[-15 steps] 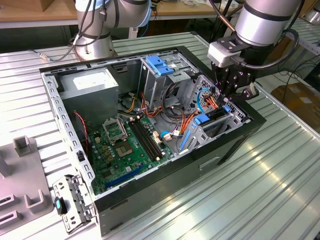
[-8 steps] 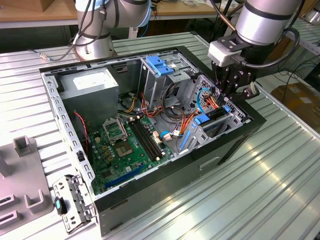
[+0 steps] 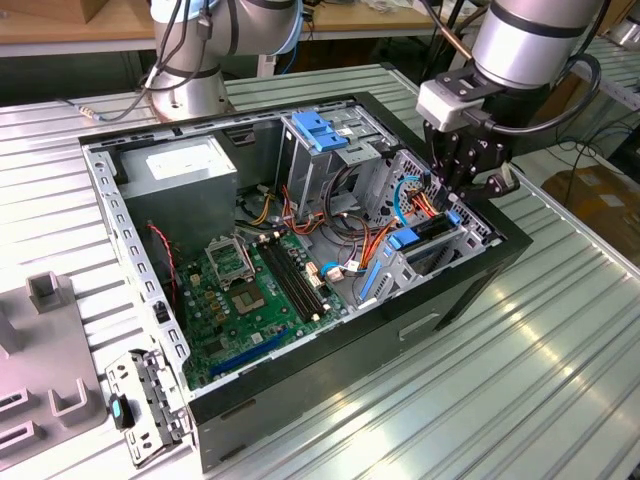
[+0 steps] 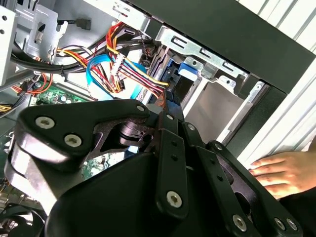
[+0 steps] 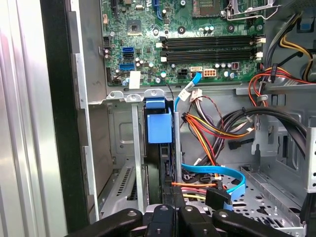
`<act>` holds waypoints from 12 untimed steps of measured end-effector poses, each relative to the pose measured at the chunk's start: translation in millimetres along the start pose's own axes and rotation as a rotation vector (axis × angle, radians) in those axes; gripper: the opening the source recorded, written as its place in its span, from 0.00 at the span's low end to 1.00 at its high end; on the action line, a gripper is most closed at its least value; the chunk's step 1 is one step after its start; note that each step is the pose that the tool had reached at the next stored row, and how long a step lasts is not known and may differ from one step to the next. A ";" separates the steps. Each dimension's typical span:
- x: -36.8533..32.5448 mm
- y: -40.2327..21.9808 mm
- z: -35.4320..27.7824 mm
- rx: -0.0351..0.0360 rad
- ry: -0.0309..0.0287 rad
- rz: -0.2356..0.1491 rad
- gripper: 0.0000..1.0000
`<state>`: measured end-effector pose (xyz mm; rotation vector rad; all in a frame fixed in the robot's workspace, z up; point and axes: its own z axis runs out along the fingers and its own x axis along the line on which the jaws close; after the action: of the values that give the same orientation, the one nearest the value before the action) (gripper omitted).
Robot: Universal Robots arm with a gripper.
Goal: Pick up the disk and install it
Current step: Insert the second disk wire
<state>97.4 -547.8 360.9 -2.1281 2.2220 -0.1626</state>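
Here we count one open case (image 3: 480, 290) on the ribbed metal counter (image 3: 560, 380), one green board (image 3: 245, 300) on its floor, one grey supply box (image 3: 185, 170) at its far corner, and two blue carriers. One carrier (image 3: 318, 130) is bare, lying on top of the cage beyond the board. The other frames the disk (image 3: 428, 232), which stands on edge in the bay at the case's front wall, at the exterior view's right.

The pincer (image 3: 462, 192) hangs right over that bay, its black linked fingers pointing down at the disk's top edge. It stands shut, but we cannot tell whether it grips anything thin.

The first wrist view adds the disk's blue tab (image 5: 159, 127) seated between the bay's silver rails, with a flat blue cable (image 5: 217, 173) and red, yellow and orange wires beside it. The second wrist view adds a hand (image 4: 284, 170) resting flat on the counter just outside the case's black wall.
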 end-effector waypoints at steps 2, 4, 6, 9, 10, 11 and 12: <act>0.0 0.0 -0.4 0.0000 0.0000 0.000 0.11; 0.0 -0.1 -0.6 0.0000 0.0000 0.000 0.11; 0.0 0.0 -0.6 -0.0007 0.0000 0.000 0.11; 0.0 -0.1 -0.7 -0.0241 0.0011 -0.001 0.11; 0.0 -0.1 -0.5 -0.0415 0.0016 -0.002 0.11; 0.0 0.0 -0.5 -0.0444 0.0018 -0.002 0.11; 0.0 0.0 -0.5 -0.0444 0.0019 -0.002 0.11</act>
<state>97.4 -547.8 361.4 -2.1527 2.2459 -0.1165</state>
